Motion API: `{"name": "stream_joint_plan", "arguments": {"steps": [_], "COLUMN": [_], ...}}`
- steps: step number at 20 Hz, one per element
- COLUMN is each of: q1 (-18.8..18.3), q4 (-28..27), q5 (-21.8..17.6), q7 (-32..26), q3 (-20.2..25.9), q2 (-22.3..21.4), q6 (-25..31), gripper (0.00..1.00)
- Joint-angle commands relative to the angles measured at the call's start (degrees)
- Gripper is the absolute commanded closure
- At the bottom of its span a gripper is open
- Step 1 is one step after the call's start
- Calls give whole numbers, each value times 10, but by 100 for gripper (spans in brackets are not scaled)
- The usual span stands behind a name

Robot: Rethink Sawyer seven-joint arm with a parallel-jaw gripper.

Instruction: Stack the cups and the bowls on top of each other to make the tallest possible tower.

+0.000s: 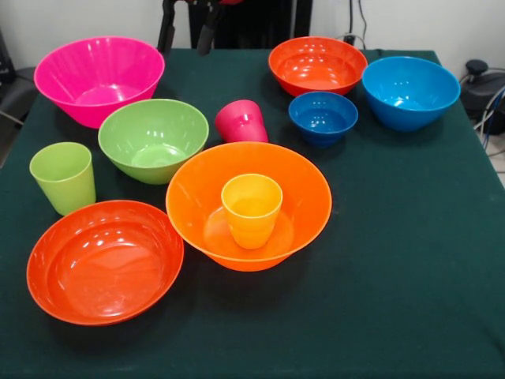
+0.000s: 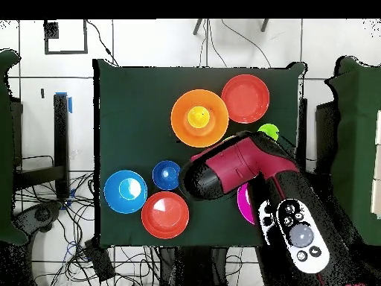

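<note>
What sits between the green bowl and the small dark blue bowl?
The red-pink cup sits between the green bowl and the small dark blue bowl, seemingly on its side. The front view shows it; overhead, the arm hides it.

A dark green cloth [image 1: 410, 300] covers the square table, and it looks smooth and flat. Behind the table is a plain white wall [image 1: 79, 20]. A round black thing [image 1: 476, 68] sits past the table's edge, with thin wires beside it. From above, the floor is made of white tiles [image 2: 149, 41] with dark lines between them. A messy bunch of black cables [image 2: 67, 216] lies on the floor beside the table.
</note>
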Motion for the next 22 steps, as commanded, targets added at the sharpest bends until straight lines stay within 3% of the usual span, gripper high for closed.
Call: {"name": "stream_joint_plan", "arguments": {"steps": [1,22], "q1": [20,17], "q4": [-22,-25], "q5": [-66,-63], "q7": [-3,-15], "q3": [-30,-46], "q2": [54,49], "q6": [-45,-56], "gripper": [0,0]}}
